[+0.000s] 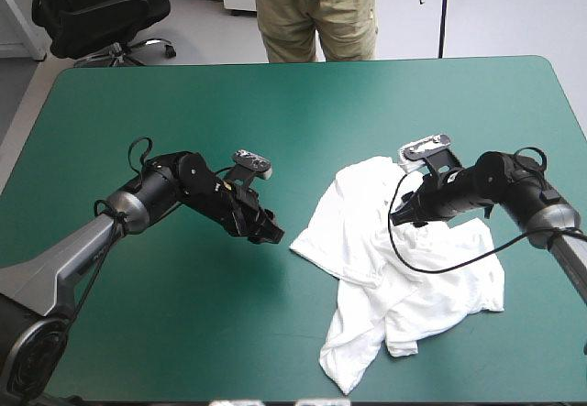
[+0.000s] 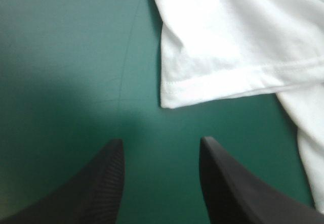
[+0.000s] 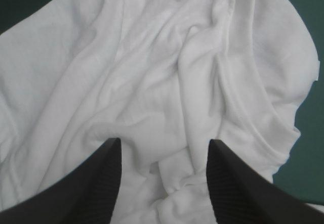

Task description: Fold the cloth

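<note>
Toward table's [image 1: 303, 104] right edge, T-shirt [image 1: 431, 278] crumpled; left gripper [image 2: 161, 140], right gripper [image 3: 164, 141] both released. Pinch sleeve hem [image 2: 228, 82] low, imo.

**Free room to the left, cloth in the way on the right**

The teal-green bench [image 1: 275, 94] lies bare across its far side and whole left half. The left hand [image 1: 273, 235], fingers apart, hovers over bare cover, just short of the T-shirt [image 1: 385, 268] and its nearest hem. The right hand [image 1: 401, 213], fingers apart, is over rumpled folds that fill its path.

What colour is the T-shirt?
The T-shirt is plain white, with no pattern; it shows best in the high view.
</note>
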`<action>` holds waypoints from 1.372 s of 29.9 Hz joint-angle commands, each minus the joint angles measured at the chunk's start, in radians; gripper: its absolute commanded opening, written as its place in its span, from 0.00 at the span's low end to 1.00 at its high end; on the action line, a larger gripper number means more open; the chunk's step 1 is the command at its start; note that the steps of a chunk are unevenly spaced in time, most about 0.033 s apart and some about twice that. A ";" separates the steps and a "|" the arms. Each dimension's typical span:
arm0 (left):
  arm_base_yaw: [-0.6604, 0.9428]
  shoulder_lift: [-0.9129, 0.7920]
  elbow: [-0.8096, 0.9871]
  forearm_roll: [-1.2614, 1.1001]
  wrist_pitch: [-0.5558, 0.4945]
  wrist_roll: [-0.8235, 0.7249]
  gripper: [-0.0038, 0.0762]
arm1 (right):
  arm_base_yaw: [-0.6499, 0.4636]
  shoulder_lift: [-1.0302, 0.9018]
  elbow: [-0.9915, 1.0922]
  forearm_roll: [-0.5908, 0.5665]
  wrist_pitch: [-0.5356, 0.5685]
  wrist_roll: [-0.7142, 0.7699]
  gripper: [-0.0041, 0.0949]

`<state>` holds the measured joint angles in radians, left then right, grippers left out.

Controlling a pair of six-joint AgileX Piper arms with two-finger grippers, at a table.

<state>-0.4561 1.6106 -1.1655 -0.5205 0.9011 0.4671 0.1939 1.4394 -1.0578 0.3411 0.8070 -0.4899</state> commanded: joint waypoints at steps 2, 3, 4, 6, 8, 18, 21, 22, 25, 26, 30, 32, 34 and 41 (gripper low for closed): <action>-0.003 -0.043 -0.032 -0.043 -0.014 0.006 0.47 | -0.001 -0.028 -0.033 0.013 -0.021 -0.012 0.53; -0.003 -0.043 -0.032 -0.048 -0.014 0.006 0.47 | -0.001 -0.028 -0.033 0.017 -0.021 -0.012 0.53; -0.003 -0.043 -0.032 -0.050 -0.014 0.006 0.47 | -0.001 -0.028 -0.033 0.019 -0.021 -0.012 0.53; -0.003 -0.043 -0.032 -0.052 -0.014 0.006 0.47 | -0.001 -0.028 -0.033 0.019 -0.021 -0.012 0.53; -0.003 -0.043 -0.032 -0.051 -0.014 0.006 0.47 | -0.001 -0.028 -0.033 0.019 -0.022 -0.012 0.53; -0.003 -0.043 -0.032 -0.051 -0.011 0.006 0.47 | -0.001 -0.028 -0.033 0.017 -0.022 -0.012 0.53; -0.003 -0.043 -0.032 -0.051 -0.011 0.006 0.47 | -0.001 -0.028 -0.033 0.017 -0.022 -0.015 0.53; -0.003 -0.043 -0.032 -0.051 -0.011 0.006 0.47 | -0.001 -0.028 -0.033 0.017 -0.022 -0.015 0.53; -0.003 -0.043 -0.032 -0.051 -0.008 0.006 0.47 | -0.001 -0.028 -0.033 0.018 -0.022 -0.015 0.53; -0.003 -0.043 -0.032 -0.051 -0.004 0.006 0.47 | -0.001 -0.028 -0.033 0.018 -0.022 -0.015 0.53; -0.003 -0.043 -0.032 -0.051 -0.006 0.007 0.47 | -0.001 -0.028 -0.033 0.023 -0.013 -0.015 0.53; -0.003 -0.051 -0.038 -0.047 0.016 0.025 0.47 | -0.001 -0.028 -0.033 0.031 -0.012 -0.015 0.53; -0.003 -0.081 -0.052 -0.017 0.030 0.025 0.47 | -0.001 -0.028 -0.033 0.033 -0.012 -0.015 0.53; -0.002 -0.359 -0.106 0.311 -0.034 -0.209 0.47 | -0.001 -0.032 -0.033 0.054 0.003 -0.013 0.53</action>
<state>-0.4561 1.3989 -1.2274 -0.3218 0.9048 0.3735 0.1939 1.4394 -1.0578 0.3620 0.8200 -0.4940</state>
